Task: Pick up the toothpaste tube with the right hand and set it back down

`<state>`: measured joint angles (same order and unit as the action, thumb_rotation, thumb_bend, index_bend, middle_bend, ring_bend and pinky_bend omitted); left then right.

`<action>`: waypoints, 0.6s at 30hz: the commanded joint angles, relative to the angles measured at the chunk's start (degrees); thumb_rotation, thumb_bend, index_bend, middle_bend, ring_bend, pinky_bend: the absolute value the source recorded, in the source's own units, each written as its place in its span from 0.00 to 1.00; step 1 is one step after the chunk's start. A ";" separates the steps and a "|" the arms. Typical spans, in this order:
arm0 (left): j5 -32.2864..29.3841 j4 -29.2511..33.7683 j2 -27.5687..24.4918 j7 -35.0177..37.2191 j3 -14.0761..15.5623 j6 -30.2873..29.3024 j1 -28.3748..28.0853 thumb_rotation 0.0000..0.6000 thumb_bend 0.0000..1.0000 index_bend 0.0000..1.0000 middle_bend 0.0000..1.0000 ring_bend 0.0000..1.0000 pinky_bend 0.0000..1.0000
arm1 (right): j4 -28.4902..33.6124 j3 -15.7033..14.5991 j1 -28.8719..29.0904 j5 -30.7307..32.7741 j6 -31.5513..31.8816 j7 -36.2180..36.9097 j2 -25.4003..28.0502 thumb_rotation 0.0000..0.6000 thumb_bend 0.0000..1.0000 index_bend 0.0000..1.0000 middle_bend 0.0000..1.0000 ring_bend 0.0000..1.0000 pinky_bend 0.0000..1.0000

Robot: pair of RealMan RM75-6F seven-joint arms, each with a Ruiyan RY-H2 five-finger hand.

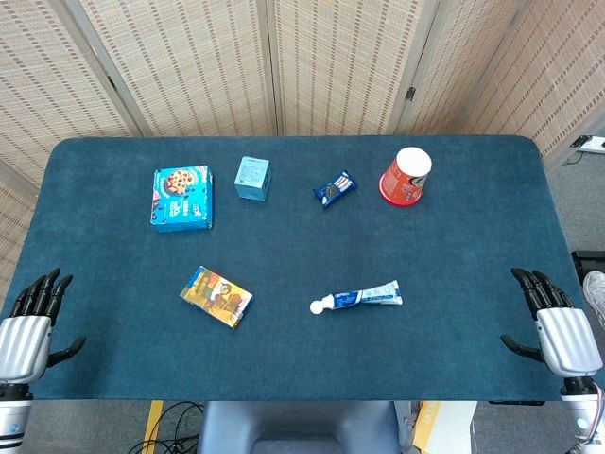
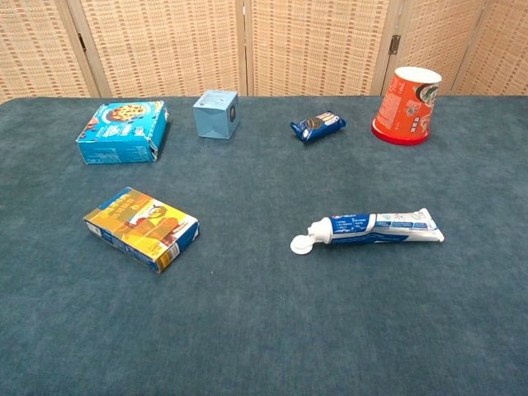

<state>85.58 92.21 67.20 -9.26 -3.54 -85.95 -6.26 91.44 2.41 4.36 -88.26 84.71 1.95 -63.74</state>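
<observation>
Nearest the robot, both hands hover at the table's (image 1: 284, 378) front corners, the left hand (image 1: 28, 326) and right hand (image 1: 558, 326) each with fingers apart and holding nothing, while the toothpaste tube (image 1: 364, 297) lies flat a little ahead, cap pointing left, well apart from either. Reaching well, I'd say, means bringing the right hand in over the tube's middle and closing across its narrow width, lifting level. Left of the tube sits a yellow box (image 1: 216, 296), and farther back a cookie box (image 1: 182, 198), a small blue cube (image 1: 252, 178), a snack packet (image 1: 335, 189) and a red cup (image 1: 406, 176); the chest view shows neither hand, and the packet's print is unreadable.
</observation>
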 commanded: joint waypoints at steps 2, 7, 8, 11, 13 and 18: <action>-0.12 0.02 0.06 -0.37 0.11 0.73 -0.33 1.00 0.20 0.01 0.01 0.00 0.15 | -0.20 0.01 0.29 0.25 -0.60 -0.04 -0.08 1.00 0.13 0.00 0.15 0.08 0.20; 0.16 0.34 0.11 -0.21 0.23 0.63 -0.37 1.00 0.20 0.01 0.01 0.00 0.15 | -0.10 -0.01 0.44 -0.16 -0.52 -0.05 -0.04 1.00 0.13 0.00 0.15 0.08 0.20; 0.20 0.36 0.08 -0.22 0.24 0.57 -0.35 1.00 0.20 0.01 0.01 0.00 0.15 | -0.12 -0.02 0.45 -0.26 -0.46 0.02 -0.06 1.00 0.13 0.00 0.15 0.08 0.20; 0.19 0.47 -0.06 -0.52 0.27 0.42 -0.28 1.00 0.20 0.01 0.01 0.00 0.15 | -0.31 -0.04 0.47 -0.71 -0.12 0.35 -0.20 1.00 0.13 0.00 0.15 0.08 0.20; 0.04 0.59 -0.07 -0.79 0.24 0.33 -0.22 1.00 0.20 0.01 0.01 0.00 0.15 | -0.50 0.03 0.80 -1.18 -0.21 0.65 -0.17 1.00 0.13 0.00 0.16 0.08 0.20; -0.03 0.88 -0.22 -0.69 0.35 0.35 -0.13 1.00 0.20 0.01 0.01 0.00 0.15 | 0.43 0.41 3.15 -2.85 -2.33 -1.05 0.35 1.00 0.13 0.05 0.22 0.12 0.22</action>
<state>85.55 93.09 66.98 -9.95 -3.19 -85.60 -6.38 91.40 2.68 6.75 -90.54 83.16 1.53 -63.57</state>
